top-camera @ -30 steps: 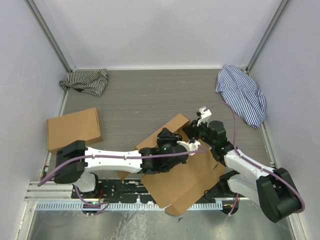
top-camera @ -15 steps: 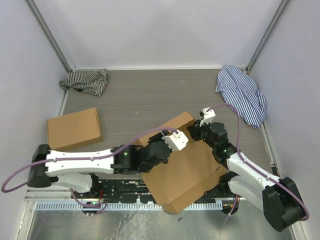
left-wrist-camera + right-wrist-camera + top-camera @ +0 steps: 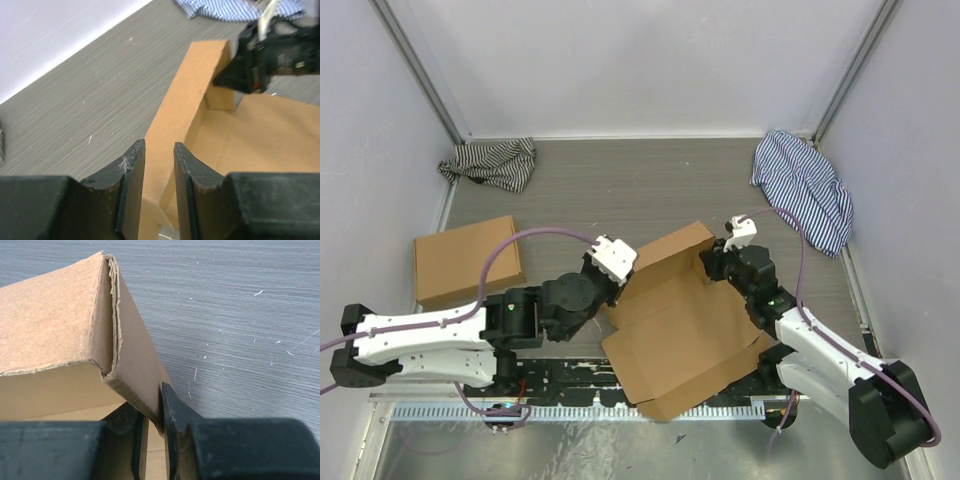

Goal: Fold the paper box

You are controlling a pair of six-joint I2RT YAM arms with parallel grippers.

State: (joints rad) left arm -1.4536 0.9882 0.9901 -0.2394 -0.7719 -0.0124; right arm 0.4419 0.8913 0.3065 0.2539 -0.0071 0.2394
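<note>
Two arms on this one, and only one actually has hold of anything. The right gripper (image 3: pixel 152 415) is clamped down on the short end flap (image 3: pixel 132 355) of the paper box (image 3: pixel 685 330). You can see the cardboard sandwiched between its jaws, right at the corner where that flap meets the long back wall (image 3: pixel 185 95).

The left gripper (image 3: pixel 157 155) has its jaws a little apart with nothing pinched between them, as far as I can tell. It hangs just short of the other end of that same wall, and the wall's top edge runs straight away from its fingertips (image 3: pixel 135 165) toward the right gripper.

The box lies between the two hands, its big base panel spread flat on the table (image 3: pixel 620 190) on the near side of both. The back wall stands up; the rest of the sheet looks unfolded.

My read is that this is the wall-forming step: the far side is up and the right arm is pinning one corner. The next move should be for the left arm to drop onto its end of the wall, or the flap there, close, and tuck it in square. It needs to come down dead in line with the edge, because that jaw gap is narrow. If it lands off to one side it'll just shove the wall flat or skew the whole sheet against the right arm's grip.
</note>
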